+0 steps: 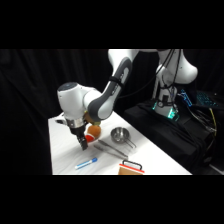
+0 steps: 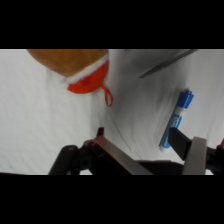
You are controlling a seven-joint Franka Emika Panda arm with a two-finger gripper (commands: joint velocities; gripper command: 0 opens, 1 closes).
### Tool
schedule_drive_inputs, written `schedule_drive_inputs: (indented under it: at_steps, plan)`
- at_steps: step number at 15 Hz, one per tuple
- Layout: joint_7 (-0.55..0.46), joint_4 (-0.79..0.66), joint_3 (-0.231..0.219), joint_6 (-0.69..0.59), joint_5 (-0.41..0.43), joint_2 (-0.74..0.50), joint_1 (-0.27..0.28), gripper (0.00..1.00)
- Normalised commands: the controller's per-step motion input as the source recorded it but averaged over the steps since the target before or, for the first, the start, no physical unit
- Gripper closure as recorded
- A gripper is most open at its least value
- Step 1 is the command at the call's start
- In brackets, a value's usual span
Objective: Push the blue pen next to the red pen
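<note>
The blue pen (image 1: pixel 86 163) lies flat near the table's front edge, its pale body pointing left and its brighter blue end to the right. My gripper (image 1: pixel 81 144) hangs low over the table just behind the pen, between it and an orange plush toy (image 1: pixel 92 132). In the wrist view the gripper (image 2: pixel 139 136) is open with nothing between its fingers. There the blue pen (image 2: pixel 177 116) lies slanted on the right, its lower end beside the right fingertip (image 2: pixel 176 137). I cannot make out a red pen as such; only a red strip (image 1: pixel 132 167) shows on a tan block.
The orange toy with a red end (image 2: pixel 82 75) sits close ahead of the fingers. A small metal bowl (image 1: pixel 119 134) stands right of the toy. Grey metal tongs (image 1: pixel 112 148) lie between bowl and pen and show again as tongs (image 2: pixel 165 62). The tan block (image 1: pixel 130 170) sits at the front edge.
</note>
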Motion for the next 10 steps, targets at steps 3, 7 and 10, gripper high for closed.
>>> schedule_drive_inputs:
  at_steps: [3,7,10]
  plan:
    - [0.10,0.29,-0.029,0.13,-0.037,0.27,0.066,0.00]
    - [0.10,0.24,-0.055,0.13,-0.052,0.23,0.071,0.00]
    - [0.10,0.19,-0.066,0.12,-0.061,0.18,0.083,0.00]
